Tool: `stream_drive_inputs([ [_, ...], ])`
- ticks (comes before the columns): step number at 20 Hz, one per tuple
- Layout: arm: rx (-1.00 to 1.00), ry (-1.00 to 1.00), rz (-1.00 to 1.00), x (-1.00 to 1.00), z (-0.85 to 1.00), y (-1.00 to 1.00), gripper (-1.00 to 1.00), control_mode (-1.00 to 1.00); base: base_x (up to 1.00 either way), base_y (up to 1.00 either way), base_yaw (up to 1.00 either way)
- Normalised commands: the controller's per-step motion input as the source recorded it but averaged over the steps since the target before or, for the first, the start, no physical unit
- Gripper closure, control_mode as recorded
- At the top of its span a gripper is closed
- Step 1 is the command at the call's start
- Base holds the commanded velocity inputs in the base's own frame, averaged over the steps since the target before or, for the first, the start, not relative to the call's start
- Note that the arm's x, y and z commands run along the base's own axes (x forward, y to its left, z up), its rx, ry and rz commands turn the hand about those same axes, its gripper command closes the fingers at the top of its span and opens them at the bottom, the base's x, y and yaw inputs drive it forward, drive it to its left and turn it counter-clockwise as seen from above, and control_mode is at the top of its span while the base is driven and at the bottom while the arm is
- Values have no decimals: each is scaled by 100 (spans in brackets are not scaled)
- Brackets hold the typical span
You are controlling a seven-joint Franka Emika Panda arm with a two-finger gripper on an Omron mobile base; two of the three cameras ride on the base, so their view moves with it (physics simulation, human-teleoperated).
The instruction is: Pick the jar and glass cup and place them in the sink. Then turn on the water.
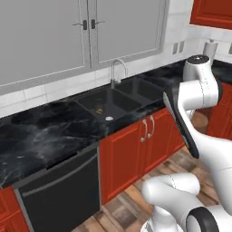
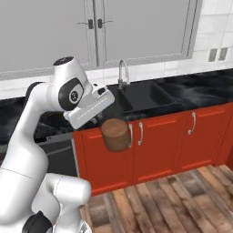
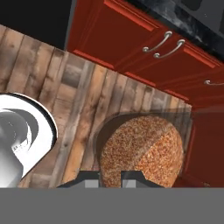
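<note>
I have the jar (image 2: 115,134) in the gripper (image 3: 110,177), jaws closed on it near its top. In the right base view it hangs in the air in front of the red cabinet doors (image 2: 136,150), below counter height and just near of the sink (image 2: 150,98), with wooden floor (image 3: 74,100) under it in the hand view. The glass cup I cannot find from here.

My read on the jar: squat, stiff and cork-coloured, with a rough speckled skin that should give the fingers good bite, so I don't expect it to slip the way glass would. It looks light for its bulk. It is wide against the jaws, though, so the hold sits on a small part of its girth and a hard swing could twist it loose. I would keep it level, lift it above the black counter (image 1: 45,131) edge, then carry it far and slightly right over the near basin, left of the chrome tap (image 2: 122,73), before letting go low
</note>
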Motion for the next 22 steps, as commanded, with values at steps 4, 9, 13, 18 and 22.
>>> stream_drive_inputs([
  [4, 0, 0, 0, 0, 0, 0, 100, 100, 21, -61, 50],
  [9, 0, 0, 0, 0, 0, 0, 100, 100, 24, -57, 43],
  [13, 0, 0, 0, 0, 0, 0, 100, 100, 37, -40, 32],
  [18, 0, 0, 0, 0, 0, 0, 100, 100, 50, -13, 23],
  [22, 0, 0, 0, 0, 0, 0, 100, 100, 64, -10, 23],
])
